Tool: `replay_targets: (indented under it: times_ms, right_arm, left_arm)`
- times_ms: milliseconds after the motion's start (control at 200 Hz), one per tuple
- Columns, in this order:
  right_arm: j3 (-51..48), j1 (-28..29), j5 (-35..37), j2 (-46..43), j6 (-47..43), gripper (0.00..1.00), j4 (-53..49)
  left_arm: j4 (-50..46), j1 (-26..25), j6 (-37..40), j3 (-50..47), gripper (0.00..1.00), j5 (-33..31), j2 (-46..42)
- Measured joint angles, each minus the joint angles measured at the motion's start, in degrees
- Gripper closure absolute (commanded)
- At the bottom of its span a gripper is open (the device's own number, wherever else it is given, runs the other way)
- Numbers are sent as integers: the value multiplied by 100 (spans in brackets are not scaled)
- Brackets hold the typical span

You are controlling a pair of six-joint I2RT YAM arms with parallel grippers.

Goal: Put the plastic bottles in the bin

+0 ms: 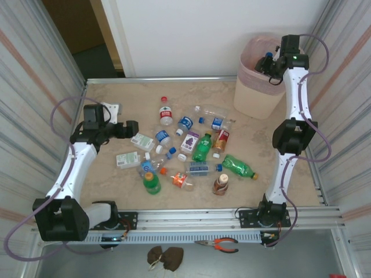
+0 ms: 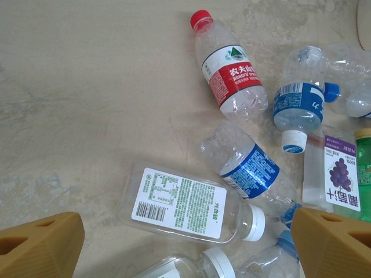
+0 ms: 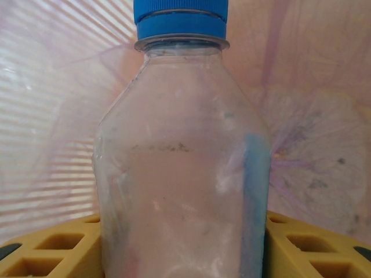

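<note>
My right gripper (image 1: 266, 63) hangs over the bin (image 1: 255, 101), letting go of a clear plastic bottle with a blue cap (image 3: 182, 168). In the right wrist view the yellow fingers (image 3: 52, 249) are on both sides of the bottle, and the bin's pink bag (image 3: 316, 116) lies behind it. Several plastic bottles lie scattered mid-table, among them a green one (image 1: 202, 148) and a red-labelled one (image 1: 166, 113). My left gripper (image 1: 132, 128) is open just left of the pile. A flat clear bottle with a white label (image 2: 184, 204) lies between and beyond its fingertips (image 2: 40, 246).
The bin stands at the table's far right corner against the white wall. Orange-handled pliers (image 1: 219, 245) and a brown lump (image 1: 164, 256) lie on the ledge in front of the metal rail. Bare tabletop (image 2: 87, 87) stretches left of the pile.
</note>
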Motion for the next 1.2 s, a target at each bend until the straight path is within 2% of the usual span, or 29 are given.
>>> replay_targets:
  times_ms: [481,912,1097,1202]
  right_arm:
    - [-98,-7,219,-297,-1204,43,-1342]
    - [-157,116,468,-684,-1416,43,-1843]
    - [-155,372,306,-673,-1801,43,-1821]
    - [181,553,162,-426,-1996,43,-1843]
  left_arm:
    - [-15,-48,0,0,7,0,107]
    - [-15,-48,0,0,7,-2,232]
    - [-15,-48,0,0,7,-2,264]
    - [-17,-48,0,0,7,-2,264]
